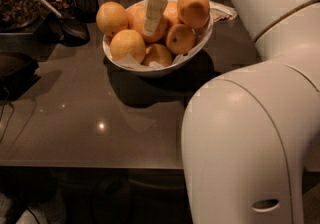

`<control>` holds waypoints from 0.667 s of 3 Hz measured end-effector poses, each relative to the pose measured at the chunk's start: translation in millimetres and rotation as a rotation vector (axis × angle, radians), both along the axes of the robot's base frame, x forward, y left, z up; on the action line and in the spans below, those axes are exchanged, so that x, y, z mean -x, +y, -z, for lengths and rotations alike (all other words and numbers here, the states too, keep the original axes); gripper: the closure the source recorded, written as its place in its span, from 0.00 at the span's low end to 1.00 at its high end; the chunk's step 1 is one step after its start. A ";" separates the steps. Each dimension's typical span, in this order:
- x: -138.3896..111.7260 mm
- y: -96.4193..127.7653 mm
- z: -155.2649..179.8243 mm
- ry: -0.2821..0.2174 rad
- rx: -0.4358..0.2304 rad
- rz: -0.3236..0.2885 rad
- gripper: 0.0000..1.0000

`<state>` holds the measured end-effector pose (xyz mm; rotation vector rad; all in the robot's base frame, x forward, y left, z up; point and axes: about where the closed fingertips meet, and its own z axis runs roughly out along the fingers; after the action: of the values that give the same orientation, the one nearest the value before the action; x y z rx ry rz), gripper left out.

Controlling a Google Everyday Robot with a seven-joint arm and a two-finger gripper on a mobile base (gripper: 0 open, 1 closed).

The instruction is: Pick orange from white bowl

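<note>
My hand point(151, 30) reaches down from the far edge of the scene into the middle of the fruit pile, its pale tip lying against the front of the orange point(136, 20). I cannot tell whether it is grasping that fruit or released. The orange sits at the centre of the white bowl point(150, 70), partly hidden behind my hand, with other fruit packed close around it.

To its right is a big deep-coloured fruit point(193, 8) perched high at the far right of the pile, and a smaller one with a dark dot point(180, 39) just below that. To its left is a paler fruit point(112, 18) at the rim, with another pale fruit point(127, 45) nearer, and one more point(157, 55) low at the near side. White paper point(222, 10) sticks out past the bowl's far right edge.

The bowl stands on the far part of the dark, glossy tabletop point(100, 118). A dark scoop point(72, 28) lies to its left. My white arm point(250, 133) fills the near right.
</note>
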<state>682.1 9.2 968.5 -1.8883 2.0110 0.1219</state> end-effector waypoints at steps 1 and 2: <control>-0.6 0.3 7.7 0.014 0.004 -0.006 0.26; -1.1 1.3 14.7 0.030 0.007 -0.010 0.26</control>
<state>683.1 10.6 953.8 -1.9118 2.0244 0.1464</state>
